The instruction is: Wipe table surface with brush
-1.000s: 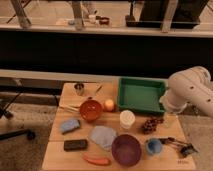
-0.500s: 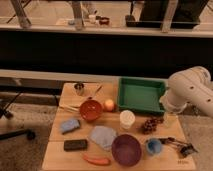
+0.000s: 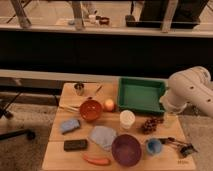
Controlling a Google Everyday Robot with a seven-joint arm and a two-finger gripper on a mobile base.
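- The surface (image 3: 172,134) is a light wooden top of planks, crowded with small things.
- The brush (image 3: 176,144) lies flat near the right front corner, just right of a blue cup (image 3: 153,146). It is a slim dark thing, and nothing grips it.
- The white arm (image 3: 191,89) reaches in from the right, over the right edge of the surface.
- The pincer (image 3: 170,118) hangs below the arm, just in front of the right end of a green tray (image 3: 141,95) and beside a bunch of grapes (image 3: 150,124). It is spread and pinches nothing, and it is well apart from the brush.
- A white cup (image 3: 127,120) stands left of the grapes.
- A purple bowl (image 3: 126,149) sits at the front, left of the blue cup.
- An orange bowl (image 3: 91,110) sits mid-left.
- A black block (image 3: 75,145) and a carrot (image 3: 96,160) lie at the front left.
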